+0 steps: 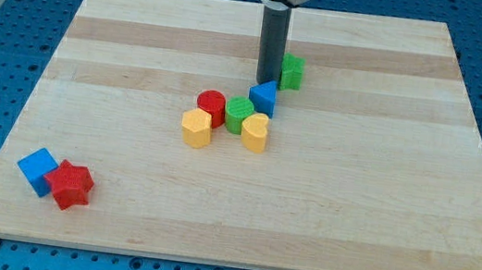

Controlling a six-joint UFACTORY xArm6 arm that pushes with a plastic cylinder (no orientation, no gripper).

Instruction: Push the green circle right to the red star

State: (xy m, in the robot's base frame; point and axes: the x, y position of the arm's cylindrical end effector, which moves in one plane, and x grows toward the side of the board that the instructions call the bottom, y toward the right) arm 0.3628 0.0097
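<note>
The green circle (239,113) sits in a tight cluster near the board's middle, touching a red cylinder (211,106) on its left, a yellow heart-like block (255,131) at its lower right and a blue triangle (264,96) at its upper right. The red star (71,184) lies far off at the view's bottom left, against a blue cube (37,169). My tip (270,79) stands just above the blue triangle, to the upper right of the green circle, and left of a green block (292,71).
A yellow hexagon-like block (195,128) lies below the red cylinder. The wooden board (398,221) rests on a blue perforated table; its edges run close to the red star and blue cube at the bottom left.
</note>
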